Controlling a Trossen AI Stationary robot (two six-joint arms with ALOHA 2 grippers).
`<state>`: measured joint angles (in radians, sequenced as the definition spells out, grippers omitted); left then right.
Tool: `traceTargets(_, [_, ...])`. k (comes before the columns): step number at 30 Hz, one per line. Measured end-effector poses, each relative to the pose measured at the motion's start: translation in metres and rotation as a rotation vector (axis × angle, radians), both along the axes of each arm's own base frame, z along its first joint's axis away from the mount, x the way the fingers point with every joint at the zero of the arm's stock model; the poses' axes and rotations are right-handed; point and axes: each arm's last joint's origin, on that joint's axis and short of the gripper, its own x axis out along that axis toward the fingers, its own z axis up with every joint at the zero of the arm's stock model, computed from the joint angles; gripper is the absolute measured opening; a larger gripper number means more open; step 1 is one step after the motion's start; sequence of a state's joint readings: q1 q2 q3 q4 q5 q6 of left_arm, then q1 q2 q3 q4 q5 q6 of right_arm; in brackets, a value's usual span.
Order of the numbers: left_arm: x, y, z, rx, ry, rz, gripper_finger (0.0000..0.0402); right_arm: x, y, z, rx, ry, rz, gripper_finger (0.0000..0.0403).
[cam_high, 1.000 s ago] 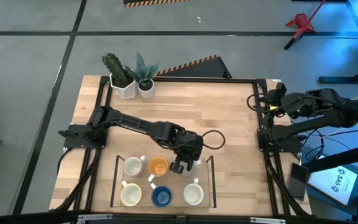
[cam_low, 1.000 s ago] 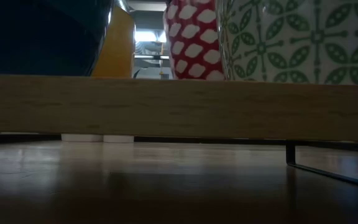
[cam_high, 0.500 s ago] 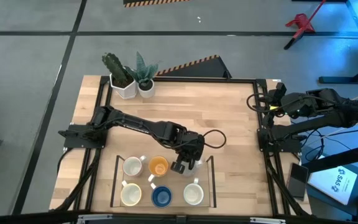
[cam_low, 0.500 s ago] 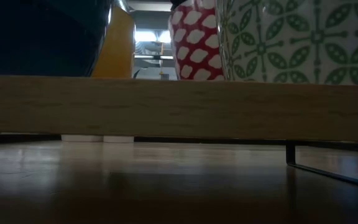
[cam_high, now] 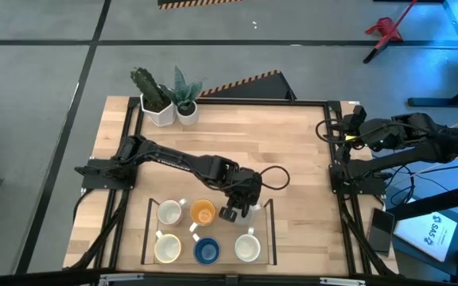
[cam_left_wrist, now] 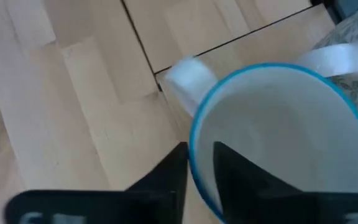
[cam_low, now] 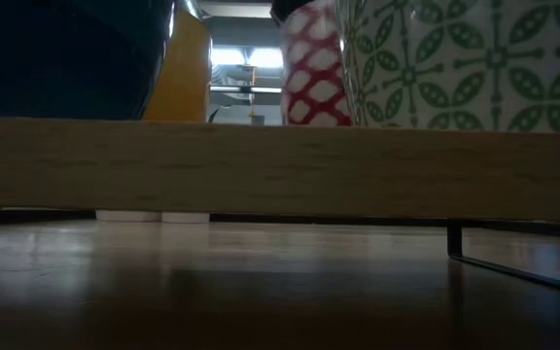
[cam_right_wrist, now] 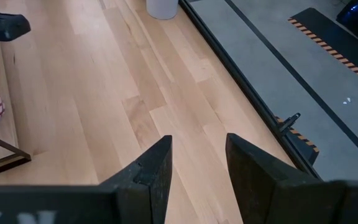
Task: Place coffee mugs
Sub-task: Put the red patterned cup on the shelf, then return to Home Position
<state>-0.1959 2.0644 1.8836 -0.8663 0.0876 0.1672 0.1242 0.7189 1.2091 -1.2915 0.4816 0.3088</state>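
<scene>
A low tray (cam_high: 148, 230) at the table's near edge holds five mugs: white (cam_high: 169, 213), orange (cam_high: 203, 212), cream (cam_high: 166, 249), blue (cam_high: 206, 251) and white with a green pattern (cam_high: 247, 248). My left gripper (cam_high: 230, 213) is over the tray's far right place, slightly open around the rim of a red-and-white patterned mug (cam_low: 314, 63) with a blue rim (cam_left_wrist: 278, 68). Its base is hidden behind the tray's front wall (cam_low: 280, 165). My right gripper (cam_high: 328, 129) waits open and empty at the table's right edge. My left gripper is letting go of the red-and-white mug's rim (cam_left_wrist: 197, 163), on the side next to the handle (cam_left_wrist: 188, 78). One finger (cam_left_wrist: 232, 171) is inside the mug and one (cam_left_wrist: 169, 177) outside, coming from above. The mug is upright; whether it stands on the tray I cannot tell.
Two white pots with green plants (cam_high: 165, 107) stand at the table's far left corner. A black cable loop (cam_high: 275, 178) lies by the left arm's wrist. The middle of the table (cam_high: 293, 151) is bare wood. A black frame (cam_high: 336, 171) runs along the table's edges.
In the low view the red-and-white mug has turned about its upright axis, its pattern changing from white spots on red to a red net on white. It has also shifted toward the green-patterned mug. The left gripper has begun to open.
</scene>
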Motion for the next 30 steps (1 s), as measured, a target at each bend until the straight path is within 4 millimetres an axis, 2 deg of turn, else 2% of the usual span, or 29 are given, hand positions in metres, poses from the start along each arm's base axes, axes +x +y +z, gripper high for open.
traceTargets(6, [0.0, -0.001, 0.0, -0.015, 0.001, 0.012, 0.0119, 0.0, 0.0, 0.0, 0.0, 0.002, 0.0, 0.0137])
traceTargets(11, [-0.002, 0.002, 0.006, -0.024, -0.007, 0.042, 0.0127, -0.001, 0.0, -0.001, -0.001, 0.008, 0.0, 0.0137])
traceTargets(14, [-0.007, 0.007, 0.018, -0.007, 0.009, 0.076, 0.0128, -0.001, 0.0, -0.001, -0.002, 0.008, -0.001, 0.0137])
traceTargets(22, [-0.019, 0.014, 0.083, -0.02, -0.042, 0.092, 0.0129, 0.0, -0.001, 0.001, -0.067, 0.018, 0.024, 0.0137])
traceTargets(26, [-0.04, 0.015, 0.129, 0.024, -0.079, 0.098, 0.0129, 0.001, -0.001, 0.001, -0.088, 0.027, 0.044, 0.0137])
traceTargets(30, [-0.074, 0.022, 0.155, 0.261, -0.155, 0.245, 0.013, -0.002, -0.001, -0.001, -0.2, 0.129, 0.152, 0.0137])
